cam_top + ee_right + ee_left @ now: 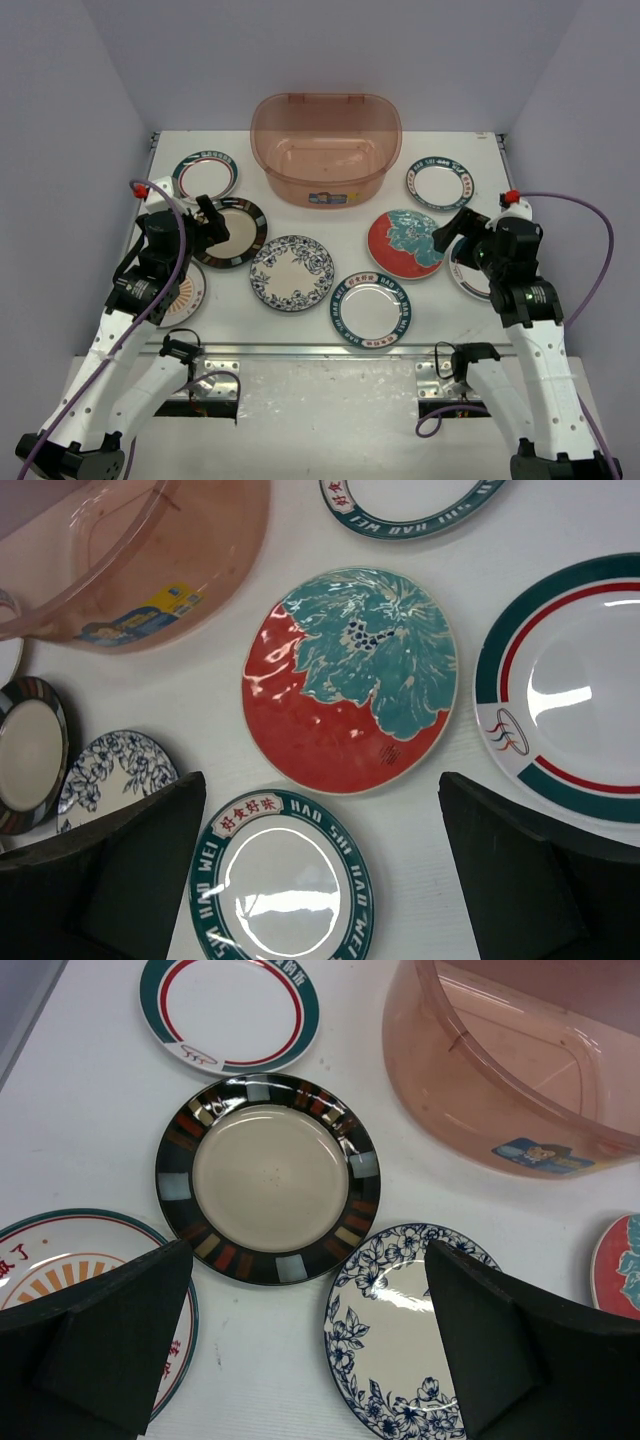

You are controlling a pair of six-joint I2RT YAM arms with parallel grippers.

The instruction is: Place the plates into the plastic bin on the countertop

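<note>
The reddish plastic bin (326,148) stands empty at the back centre of the white countertop (330,225). Several plates lie flat around it. My left gripper (213,224) is open and empty above the dark-rimmed cream plate (268,1176), with the blue floral plate (400,1340) under its right finger and the orange sunburst plate (60,1270) under its left. My right gripper (455,232) is open and empty above the red-teal floral plate (350,678), near a teal lettered plate (280,880) and a teal-and-red-striped white plate (570,690).
Two more teal-rimmed plates lie at the back left (205,176) and back right (440,183). The metal front edge (320,348) runs below the plates. Grey walls close the left, right and back sides.
</note>
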